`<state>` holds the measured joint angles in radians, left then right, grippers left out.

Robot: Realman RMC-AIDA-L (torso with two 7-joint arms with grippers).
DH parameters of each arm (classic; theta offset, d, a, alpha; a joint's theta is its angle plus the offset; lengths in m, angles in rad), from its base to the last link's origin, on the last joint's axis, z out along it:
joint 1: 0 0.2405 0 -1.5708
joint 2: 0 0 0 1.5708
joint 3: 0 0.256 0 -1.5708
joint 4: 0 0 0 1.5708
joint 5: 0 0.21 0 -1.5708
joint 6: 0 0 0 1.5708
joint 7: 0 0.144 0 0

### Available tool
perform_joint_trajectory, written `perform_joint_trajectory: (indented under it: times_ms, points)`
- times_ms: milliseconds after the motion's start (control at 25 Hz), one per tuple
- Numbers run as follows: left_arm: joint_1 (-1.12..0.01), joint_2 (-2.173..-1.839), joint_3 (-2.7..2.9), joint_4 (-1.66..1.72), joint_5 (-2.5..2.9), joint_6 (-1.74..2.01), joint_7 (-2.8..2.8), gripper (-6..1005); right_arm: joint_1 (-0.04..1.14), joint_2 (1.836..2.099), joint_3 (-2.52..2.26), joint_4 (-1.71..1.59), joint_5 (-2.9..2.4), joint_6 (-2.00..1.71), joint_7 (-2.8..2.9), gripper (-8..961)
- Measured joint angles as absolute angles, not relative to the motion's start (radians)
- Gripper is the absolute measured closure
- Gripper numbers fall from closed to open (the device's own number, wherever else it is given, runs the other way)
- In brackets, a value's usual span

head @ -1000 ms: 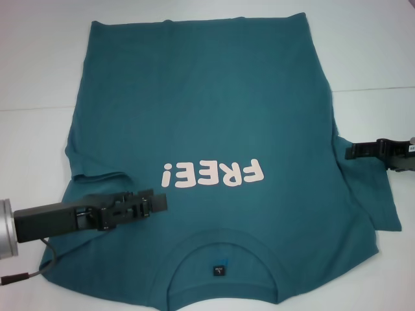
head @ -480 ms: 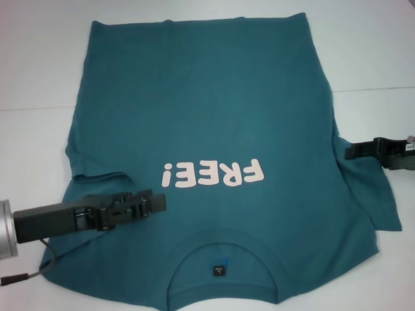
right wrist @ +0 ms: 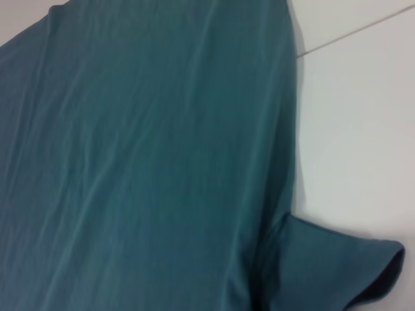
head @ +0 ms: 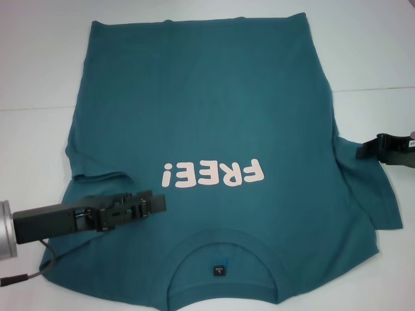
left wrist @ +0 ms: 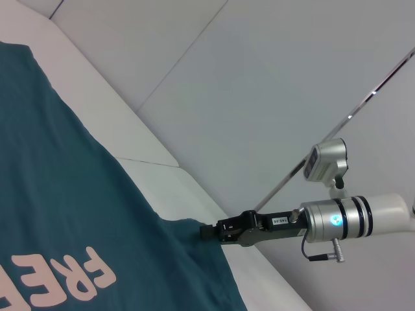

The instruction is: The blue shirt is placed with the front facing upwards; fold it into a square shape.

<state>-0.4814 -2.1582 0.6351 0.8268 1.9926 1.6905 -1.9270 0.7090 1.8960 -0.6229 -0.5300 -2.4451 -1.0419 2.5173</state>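
Shirt [head: 214, 116] spread flat on white counter [head: 39, 65], front up, filling centre of head frame; collar at bottom edge, pink "FREE!" print [head: 214, 173] just above it. Left claw [head: 157, 203] at lower left, over shirt beside print, fingers part open, nothing held. Right claw [head: 364, 150] at right edge, at right sleeve [head: 379, 194]; grip on sleeve and finger gap: cannot tell.

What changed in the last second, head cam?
The right tool stayed at the blue shirt's right sleeve, and its fingers closed partway. The left tool stayed put over the shirt near the collar, and the shirt lies flat as before.
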Motion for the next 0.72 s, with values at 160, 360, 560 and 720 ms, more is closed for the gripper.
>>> perform_joint_trajectory:
  times_ms: [160,360,560,720]
  points:
    - [-0.482,-2.158,0.635,0.826,1.993,1.691,-1.927,459,0.709,1.896,-0.629,-0.530,-2.445,-1.035,2.517,612]
    - [-0.482,-2.158,0.635,0.827,1.993,1.692,-1.929,459,0.709,1.897,-0.633,-0.526,-2.445,-1.024,2.517,831]
    - [-0.481,-2.158,0.635,0.827,1.993,1.692,-1.930,459,0.708,1.899,-0.634,-0.522,-2.466,-1.001,2.524,927]
    - [-0.477,-2.157,0.635,0.829,1.993,1.692,-1.931,460,0.714,1.902,-0.645,-0.529,-2.500,-0.976,2.552,932]
